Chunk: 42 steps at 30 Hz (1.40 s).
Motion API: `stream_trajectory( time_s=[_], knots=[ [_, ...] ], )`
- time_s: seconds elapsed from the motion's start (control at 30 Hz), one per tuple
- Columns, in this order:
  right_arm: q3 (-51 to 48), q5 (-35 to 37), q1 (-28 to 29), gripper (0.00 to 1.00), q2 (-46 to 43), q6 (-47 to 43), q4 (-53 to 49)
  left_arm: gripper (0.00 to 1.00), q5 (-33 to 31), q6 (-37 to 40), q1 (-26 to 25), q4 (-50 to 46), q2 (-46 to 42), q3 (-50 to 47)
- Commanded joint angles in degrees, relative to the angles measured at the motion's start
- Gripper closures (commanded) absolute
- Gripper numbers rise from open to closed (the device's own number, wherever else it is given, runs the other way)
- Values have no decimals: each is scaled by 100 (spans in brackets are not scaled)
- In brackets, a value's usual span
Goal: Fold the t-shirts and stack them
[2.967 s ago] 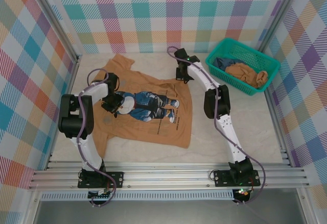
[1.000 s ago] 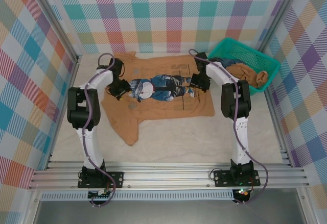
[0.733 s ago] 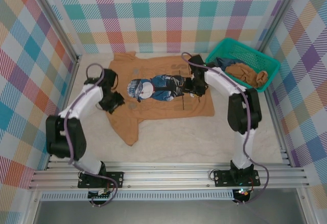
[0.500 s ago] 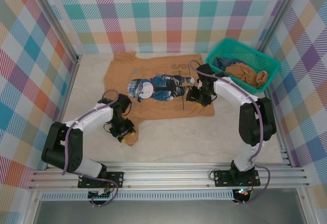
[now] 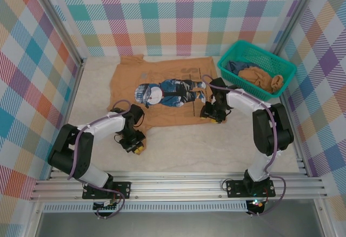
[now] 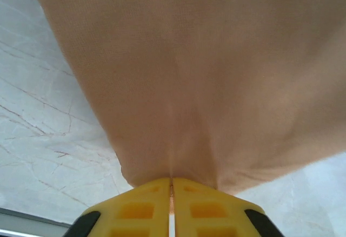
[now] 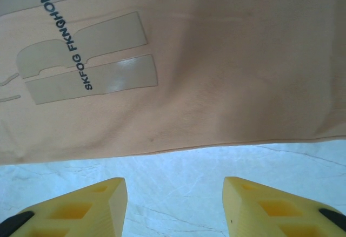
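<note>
tan t-shirt [image 5: 167,112] spread flat, cartoon print [image 5: 168,92] up

The tan-brown t-shirt [image 5: 167,113] with a blue and white cartoon print lies spread flat, a near flap pinched between the left fingers [image 6: 140,210], its lettered edge just beyond the parted right fingers [image 7: 92,207]; a second tan shirt [image 5: 261,79] lies crumpled well to their right.

T-shirt [image 5: 162,96]: flat on the table [image 5: 216,145], back centre. Basket [image 5: 238,79]: back right corner, just right of the shirt, with clothes [image 5: 259,78] inside. Left gripper [image 5: 138,146]: at the shirt's near left tip. Right gripper [image 5: 210,117]: just before the shirt's near right edge.
</note>
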Motion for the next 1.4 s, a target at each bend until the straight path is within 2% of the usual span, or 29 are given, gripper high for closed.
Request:
stream_trajectory(
  time_s=[0.0, 0.13, 0.3, 0.37, 0.4, 0.43, 0.53, 0.63, 0.73, 0.8, 0.93, 1.1, 1.23, 1.37],
  knots=[
    [-49, 39, -24, 51, -80, 46, 102, 100, -435, -10, -60, -172, -11, -6],
    [-70, 153, 62, 51, -172, -40, 65, 100, -1094, 72, -60, -796, -515, 399],
    [-88, 128, 160, 52, -219, -116, 27, 100, -1286, 251, -54, -1302, -672, 768],
    [-79, 118, 202, 52, -226, -138, 0, 99, -1066, 281, -60, -1298, -675, 736],
    [-79, 103, 222, 51, -242, -139, 1, 84, -868, 245, -60, -1269, -655, 678],
    [-87, 71, 232, 51, -245, -137, 1, 75, -689, 188, -60, -1239, -653, 598],
    [-77, -52, 240, 51, -247, -121, 19, 68, -170, -165, -65, -856, -771, 161],
    [-53, -236, 246, 52, -294, -120, -1, 67, 108, -398, -60, -475, -758, -118],
    [-205, -1126, 267, 51, -460, -146, 439, 67, 236, -465, -69, -209, -543, -244],
    [-467, -2204, 305, 51, -646, -97, 1142, 68, 189, -484, -68, -34, -418, -329],
    [-779, -3160, 598, 49, -1005, 65, 1933, 74, 73, -476, -69, 266, -152, -465],
    [-1045, -2989, 769, 50, -1077, 302, 2002, 100, -443, -390, -68, 181, -144, -385],
    [-1083, -2755, 764, 51, -1055, 307, 1890, 100, -986, -339, -69, -444, -632, -79],
    [-982, -2462, 769, 51, -906, 169, 1567, 100, -1196, -260, -36, -1041, -1063, 351]
  ],
)
